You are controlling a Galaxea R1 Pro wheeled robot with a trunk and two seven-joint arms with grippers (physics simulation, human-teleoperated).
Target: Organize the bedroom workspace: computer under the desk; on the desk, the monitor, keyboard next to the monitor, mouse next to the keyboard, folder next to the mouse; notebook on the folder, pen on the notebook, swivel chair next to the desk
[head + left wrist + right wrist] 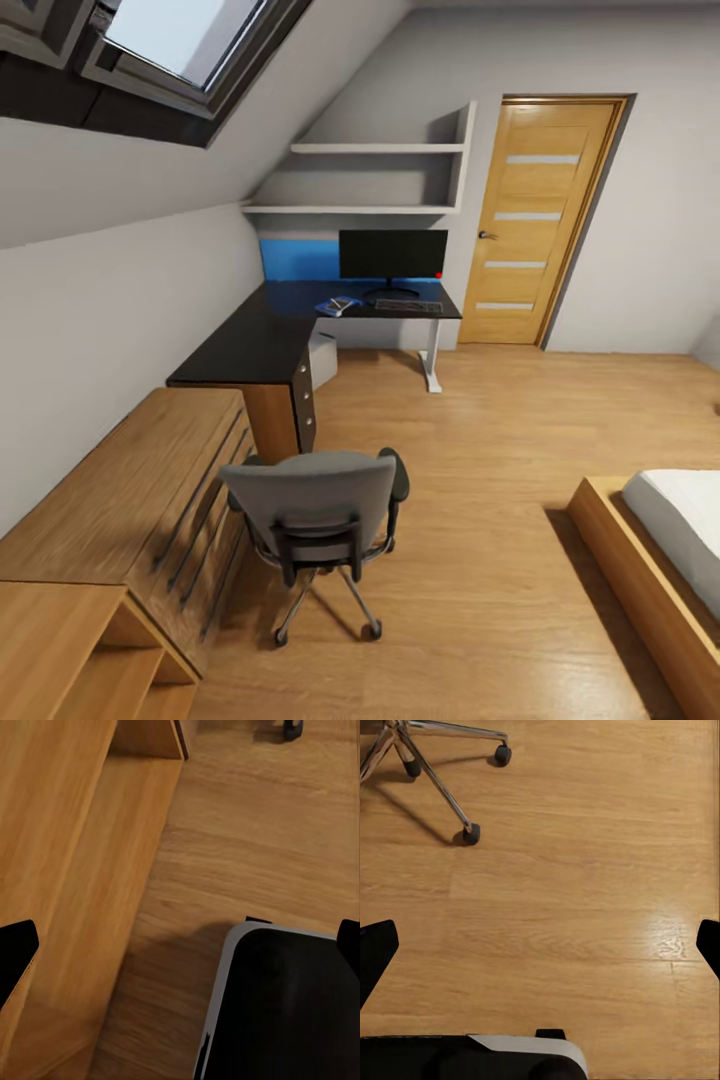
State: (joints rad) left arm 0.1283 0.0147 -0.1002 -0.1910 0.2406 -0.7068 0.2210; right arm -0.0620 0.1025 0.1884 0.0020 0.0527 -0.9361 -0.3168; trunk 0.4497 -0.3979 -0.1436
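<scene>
Two hands (180, 945) (540, 945) spread wide, the left by the low wooden shelving, the right over bare floor (480, 480) between swivel chair (318, 510) and bed (650, 560).

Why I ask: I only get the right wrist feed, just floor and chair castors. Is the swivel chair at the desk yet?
Observer: No. In the head view the swivel chair stands on open floor, apart from the desk, beside the low wooden shelving.
Operator: Where's the folder?
Observer: The blue folder lies on the desk, left of the keyboard.
Operator: And the computer?
Observer: The light grey computer sits under the desk.
</scene>
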